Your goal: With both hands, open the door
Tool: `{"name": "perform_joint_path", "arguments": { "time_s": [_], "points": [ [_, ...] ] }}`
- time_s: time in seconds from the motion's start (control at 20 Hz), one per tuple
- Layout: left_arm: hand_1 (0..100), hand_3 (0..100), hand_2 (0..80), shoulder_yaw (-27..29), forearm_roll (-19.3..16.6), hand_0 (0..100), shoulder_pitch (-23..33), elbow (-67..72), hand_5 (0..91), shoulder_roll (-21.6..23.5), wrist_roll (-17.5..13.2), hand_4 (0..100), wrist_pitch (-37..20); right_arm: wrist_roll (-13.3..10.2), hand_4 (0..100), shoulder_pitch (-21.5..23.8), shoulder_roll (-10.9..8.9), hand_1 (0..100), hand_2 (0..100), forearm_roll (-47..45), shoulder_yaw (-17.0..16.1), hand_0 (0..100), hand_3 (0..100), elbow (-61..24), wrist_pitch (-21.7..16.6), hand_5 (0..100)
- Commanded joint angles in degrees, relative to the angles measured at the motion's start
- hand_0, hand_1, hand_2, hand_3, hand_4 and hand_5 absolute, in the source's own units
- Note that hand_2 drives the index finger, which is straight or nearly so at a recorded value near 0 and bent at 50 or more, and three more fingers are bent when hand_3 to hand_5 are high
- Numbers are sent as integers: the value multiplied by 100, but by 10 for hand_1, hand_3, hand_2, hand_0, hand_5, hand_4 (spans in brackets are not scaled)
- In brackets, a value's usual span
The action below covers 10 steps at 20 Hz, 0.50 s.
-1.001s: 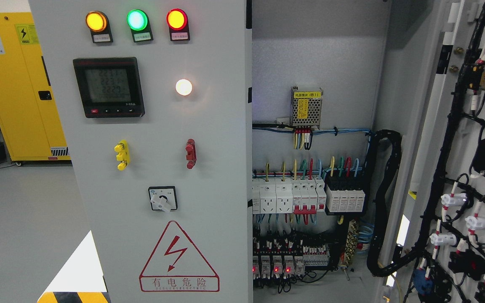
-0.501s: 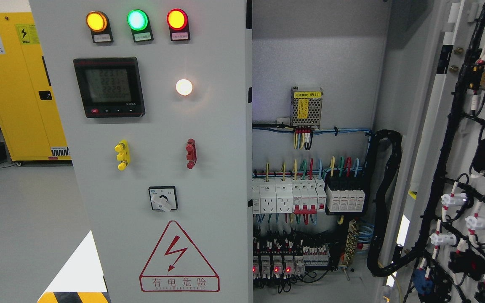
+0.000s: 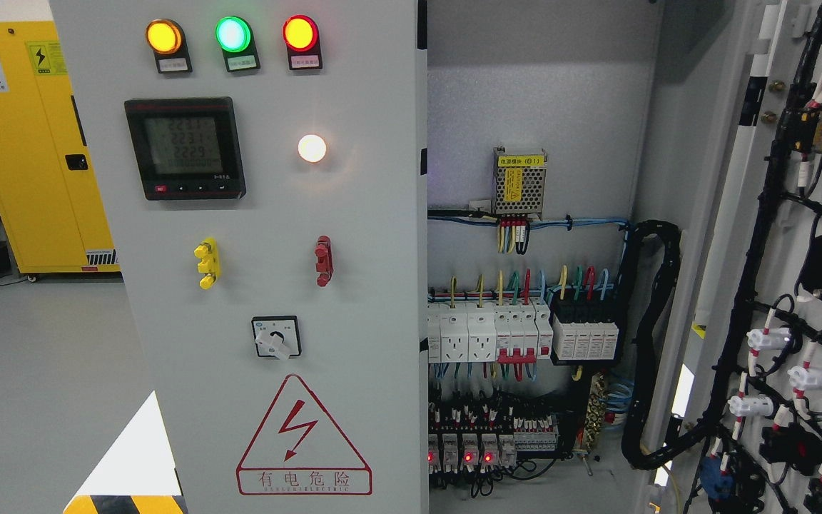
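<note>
straight ahead of me stands the tall grey metal electrical cabinet (image 3: 539, 107), and neither of my hands shows anywhere in my head view, so i cannot tell whether my fingers are spread or curled.

on the left, the closed grey left door panel (image 3: 361, 214) fills much of the picture. along its top sit three round lit indicator lamps: the amber one (image 3: 163, 36), the green one (image 3: 232, 33) and the red one (image 3: 300, 33), side by side. below the amber and green lamps is the black square digital meter (image 3: 185, 148) with lit digits, and to its right a small round white glowing lamp (image 3: 311, 148). lower down are a yellow toggle handle (image 3: 205, 263) and a red toggle handle (image 3: 322, 260), well apart, then a black-and-white rotary selector switch (image 3: 276, 337), and under it the red triangular lightning warning sign (image 3: 303, 437).

on the right, the grey right door (image 3: 760, 235) is swung open toward me (its inner face carries black cable looms and white connectors). between the two doors the cabinet interior shows: a perforated metal power supply with a yellow label (image 3: 519, 181) up high, a row of white circuit breakers (image 3: 488, 330) below it, and a thick black cable bundle (image 3: 657, 343) looping down at the right.

far left, beyond the cabinet, stands a yellow steel storage cupboard (image 3: 26, 143) on the grey floor (image 3: 40, 385).
</note>
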Motion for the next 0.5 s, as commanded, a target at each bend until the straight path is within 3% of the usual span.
{"name": "perform_joint_path", "arguments": {
  "time_s": [0.0, 0.45],
  "points": [
    [0, 0, 0, 3, -17, 0, 171, 536, 0, -47, 11, 0, 2, -57, 0, 87, 61, 121, 0, -132, 158, 201, 0, -739, -121, 0],
    [0, 0, 0, 3, -17, 0, 171, 518, 0, -65, -33, 0, -33, -39, 0, 1396, -18, 122, 0, -439, 421, 201, 0, -5659, -183, 0]
  ]
}}
